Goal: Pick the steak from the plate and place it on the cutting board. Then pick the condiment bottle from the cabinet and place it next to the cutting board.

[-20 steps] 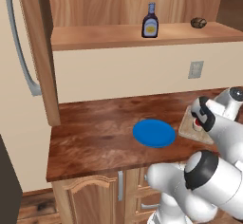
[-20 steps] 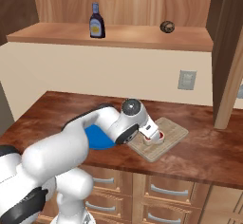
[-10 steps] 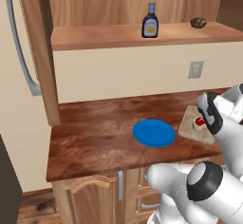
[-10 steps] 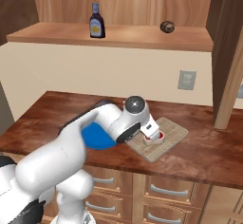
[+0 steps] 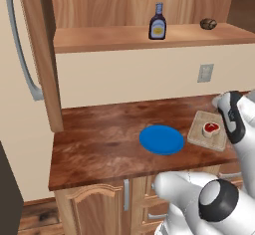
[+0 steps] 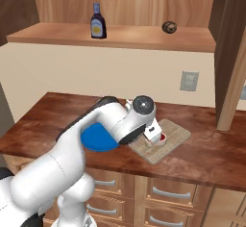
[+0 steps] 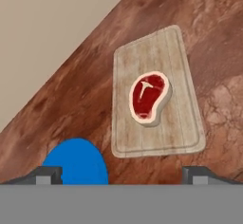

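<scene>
STEP: bottle next | STEAK: steak lies on cutting board, plate bare | GRIPPER: your gripper gapes wide, empty | TARGET: condiment bottle upright on cabinet ledge, top centre, far above-left of your hand; reach up.

In the right base view we see our own arm covering part of the blue plate, and the hand hides the near corner of the cutting board and nearly all of the steak. In the hand view the plate is cut off at the bottom. The condiment bottle stands too small for us to read its label, and the brown lump on the shelf is too small to identify.
</scene>
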Robot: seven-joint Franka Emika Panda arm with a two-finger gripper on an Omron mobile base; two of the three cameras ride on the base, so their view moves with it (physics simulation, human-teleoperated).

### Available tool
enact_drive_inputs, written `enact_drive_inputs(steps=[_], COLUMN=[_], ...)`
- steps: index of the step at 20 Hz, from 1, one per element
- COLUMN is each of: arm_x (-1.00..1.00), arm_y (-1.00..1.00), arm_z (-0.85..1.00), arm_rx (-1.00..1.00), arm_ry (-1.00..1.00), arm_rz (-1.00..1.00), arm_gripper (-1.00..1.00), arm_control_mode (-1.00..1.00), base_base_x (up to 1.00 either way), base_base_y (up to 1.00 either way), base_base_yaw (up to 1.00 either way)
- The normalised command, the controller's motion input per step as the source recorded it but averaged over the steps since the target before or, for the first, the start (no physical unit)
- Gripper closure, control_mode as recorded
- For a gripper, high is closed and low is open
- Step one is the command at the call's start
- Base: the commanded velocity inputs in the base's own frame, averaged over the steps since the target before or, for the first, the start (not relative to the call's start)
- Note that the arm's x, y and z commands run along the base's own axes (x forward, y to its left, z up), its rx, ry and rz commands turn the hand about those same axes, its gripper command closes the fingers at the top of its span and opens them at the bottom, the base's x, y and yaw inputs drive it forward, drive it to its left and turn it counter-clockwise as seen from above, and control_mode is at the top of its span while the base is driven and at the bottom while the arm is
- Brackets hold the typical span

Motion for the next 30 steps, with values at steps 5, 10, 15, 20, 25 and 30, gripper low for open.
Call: enact_drive_inputs(steps=[5, 10, 15, 20, 25, 30], arm_x=[-0.22, -0.18, -0.2, -0.25, -0.24, -0.15], arm_y=[0.22, 0.39, 0.51, 0.56, 0.51, 0.45], arm_z=[0.2, 0.18, 0.12, 0.06, 0.04, 0.03], arm_rx=[0.13, 0.12, 0.13, 0.14, 0.18, 0.21], arm_ry=[0.0, -0.04, -0.06, -0.06, -0.02, 0.0], arm_rz=[-0.01, -0.03, -0.04, -0.05, -0.05, -0.06], arm_gripper=[-1.0, -1.0, -1.0, -1.0, -1.0, -1.0], arm_control_mode=[-1.0, -1.0, -1.0, -1.0, -1.0, -1.0], base_base_x=[0.0, 0.0, 0.0, 0.0, 0.0, 0.0], base_base_y=[0.0, 0.0, 0.0, 0.0, 0.0, 0.0], base_base_yaw=[0.0, 0.0, 0.0, 0.0, 0.0, 0.0])
